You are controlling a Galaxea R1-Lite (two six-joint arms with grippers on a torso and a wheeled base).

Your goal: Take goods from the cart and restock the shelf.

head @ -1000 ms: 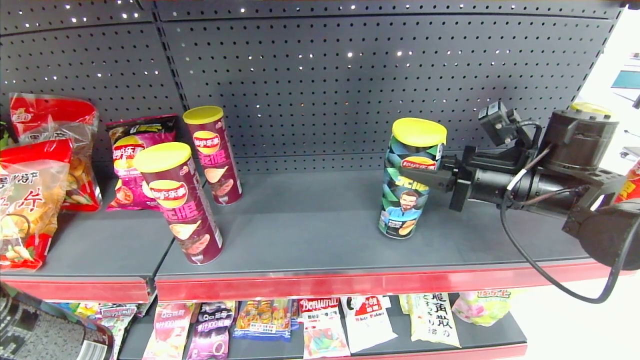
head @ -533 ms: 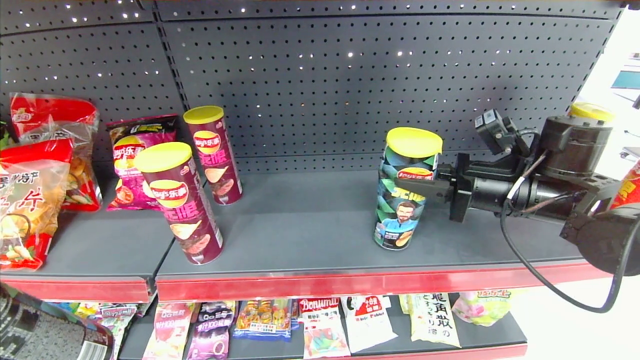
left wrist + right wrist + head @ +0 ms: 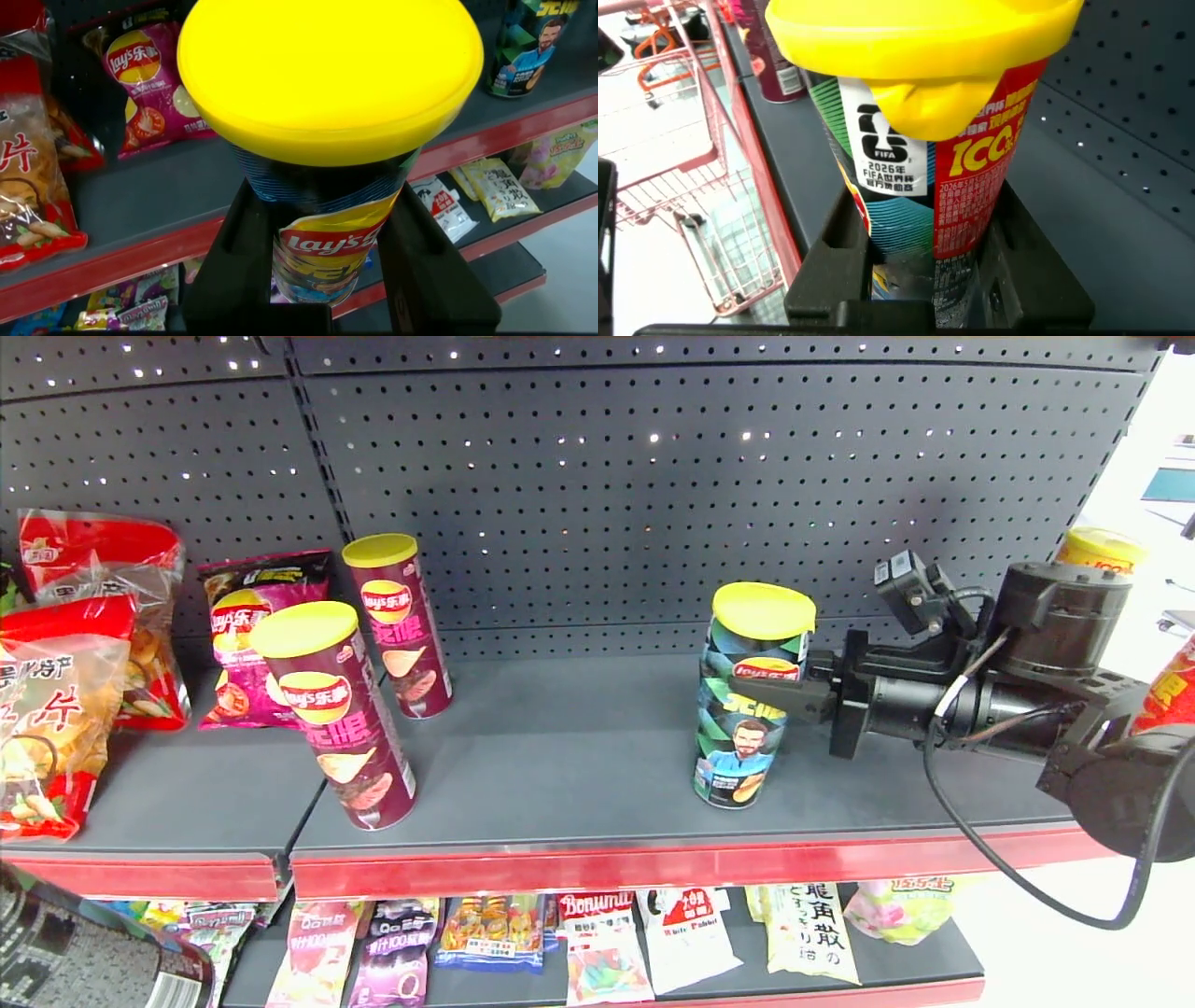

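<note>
So the right gripper (image 3: 761, 689) has its jaws clamped around the blue-green can (image 3: 738, 756), about a third of the way down from the yellow lid. The can sits a bit tilted on the top shelf (image 3: 579, 756), right of the middle, and I can't tell if its base is fully down.

Nothing is crowding it. The front maroon can (image 3: 341, 719) and back maroon can (image 3: 401, 625) are well apart to the left. Past those are one purple chip bag (image 3: 252, 635) and two red snack bags (image 3: 56, 709) at the far left. A far can (image 3: 1102, 549) with a yellow lid pokes up behind the right arm.

The left gripper (image 3: 332, 280) is closed on a second can (image 3: 327, 75), also yellow-lidded, held out in front of the shelf.

Count: two maroon cans, three yellow-lidded cans of the other kind, one purple bag and two red bags. There's also a row of snack packets (image 3: 597, 943) on the level below. The red wire cart (image 3: 682, 187) is off to the side.
</note>
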